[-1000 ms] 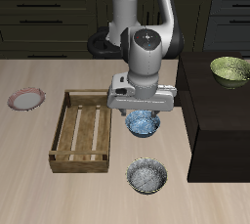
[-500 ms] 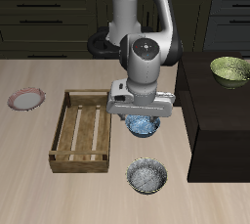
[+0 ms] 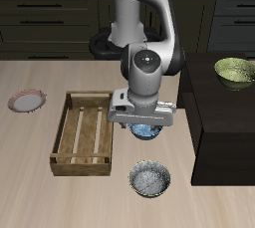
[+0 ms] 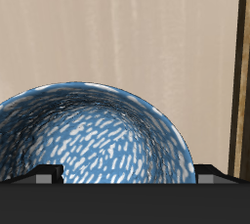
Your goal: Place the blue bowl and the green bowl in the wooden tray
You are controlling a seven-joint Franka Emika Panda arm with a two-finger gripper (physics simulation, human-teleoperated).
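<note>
Exterior view
Arm: the white arm (image 3: 139,13) reaches forward from the back of the counter (image 3: 40,197) and bends down over its middle.
Pincer: the pincer (image 3: 145,124) hangs low, straight over the blue bowl (image 3: 147,130); its finger tips show below the housing, standing wide apart.
Blue bowl: on the counter just beside the tray (image 3: 84,132), outside it; only its near rim and a strip of speckled inside show below the housing.
Green bowl: the green bowl (image 3: 236,70) sits upright on a dark raised block (image 3: 224,122) at the counter's edge, well apart from the tray and the arm.
Tray: lying flat on the counter, slatted bottom bare, nothing in it.
Grey bowl: a grey speckled bowl (image 3: 149,180) with a dark rim stands nearer the front edge, close to the blue bowl but not touching.
Plate: a pink-rimmed plate (image 3: 27,101) lies beyond the tray, on the side away from the bowls.

Wrist view
Blue bowl: the blue bowl (image 4: 98,135) fills much of the frame, upright, its blue inside flecked with white.
Pincer: two dark finger tips (image 4: 44,173) show, one inside the bowl and one just outside its rim; the pincer looks spread wide, and whether the tips touch the rim I cannot tell.
Counter: pale wood grain beyond the bowl, with the tray's edge (image 4: 243,71) along one side.
</note>
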